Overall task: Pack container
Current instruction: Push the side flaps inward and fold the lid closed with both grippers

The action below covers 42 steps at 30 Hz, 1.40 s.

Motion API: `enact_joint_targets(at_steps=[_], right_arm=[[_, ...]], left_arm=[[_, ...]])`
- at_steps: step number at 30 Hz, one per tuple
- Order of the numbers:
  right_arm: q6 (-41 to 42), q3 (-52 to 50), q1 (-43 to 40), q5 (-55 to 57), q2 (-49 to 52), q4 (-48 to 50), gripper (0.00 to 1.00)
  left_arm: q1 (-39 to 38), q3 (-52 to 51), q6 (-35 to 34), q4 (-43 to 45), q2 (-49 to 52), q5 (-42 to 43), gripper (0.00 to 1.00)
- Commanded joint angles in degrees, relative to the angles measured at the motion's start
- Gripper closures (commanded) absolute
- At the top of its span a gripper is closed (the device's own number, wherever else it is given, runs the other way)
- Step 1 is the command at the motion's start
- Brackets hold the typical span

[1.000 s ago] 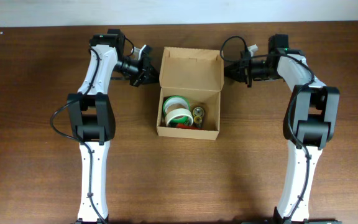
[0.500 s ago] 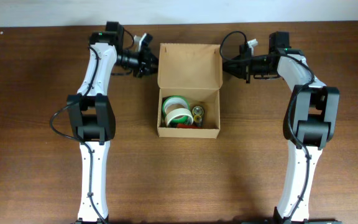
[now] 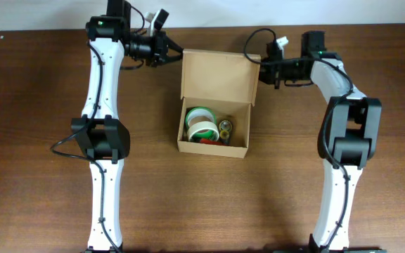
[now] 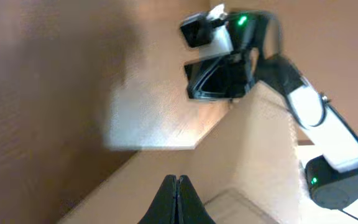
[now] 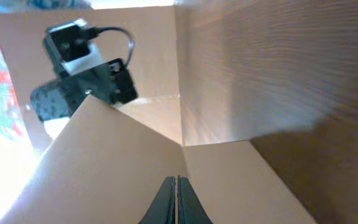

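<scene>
You have the left gripper [image 3: 176, 55] pinched narrow at one lid corner of the box [image 3: 216, 77] | right gripper [image 3: 261, 70] likewise narrow, opposite corner | tape rolls [image 3: 201, 125] inside

Open container [image 3: 213, 150] mouth; lid flap [image 3: 216, 76] behind

Small rectangular plain brown cardboard box [image 3: 212, 149]: sits flat near the tabletop centre, long side running left-right. Open.

Hinged flap lid [image 3: 216, 76]: attached at the far wall, tipped back away from the cavity, plain inner face up, 2 narrow side tabs folded along its left and right edges. Same flap fills the lower part of the left wrist view [image 4: 253, 162] and the right wrist view [image 5: 104, 168].

Cavity: several tape rolls, clustered left of centre; 1 white-and-green roll [image 3: 200, 115] nearest the hinge.
</scene>
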Motion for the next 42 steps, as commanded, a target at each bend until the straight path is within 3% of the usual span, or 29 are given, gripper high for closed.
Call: enact_joint_targets(at_steps=[1,7,12,21,31,35,42], right_arm=[[-2.5,1.7,3.0,0.1,-5.7,0.3,0.96],[-3.8,1.8,4.9,8.0,-10.8,-3.2,0.96],[-9.8,1.8,5.9,19.3,-15.9,-12.8,0.96],[-19.1,1.8,7.9,29.9,-20.0,-28.2,0.96],[-20.1,1.8,13.4,44.3,-24.9,-33.3,0.96],[-20.1,1.8,14.8,51.3,-27.4,-36.1,0.96],[-21.3,1.8,15.8,58.3,-29.0,-42.8,0.96]], left_arm=[[0.2,0.9,7.4,-3.8,0.4,-1.6,0.98],[0.2,1.3,15.3,-11.7,0.4,-1.5,0.98],[0.2,1.6,15.2,-11.7,-1.3,-2.7,0.98],[-0.8,1.6,11.3,-11.7,-7.2,-8.7,0.98],[-5.2,1.6,5.8,-11.7,-13.7,-22.7,0.98],[-7.4,1.6,4.1,-11.7,-14.9,-32.2,0.98],[-9.4,-1.7,3.0,-11.7,-15.1,-36.5,0.99]])
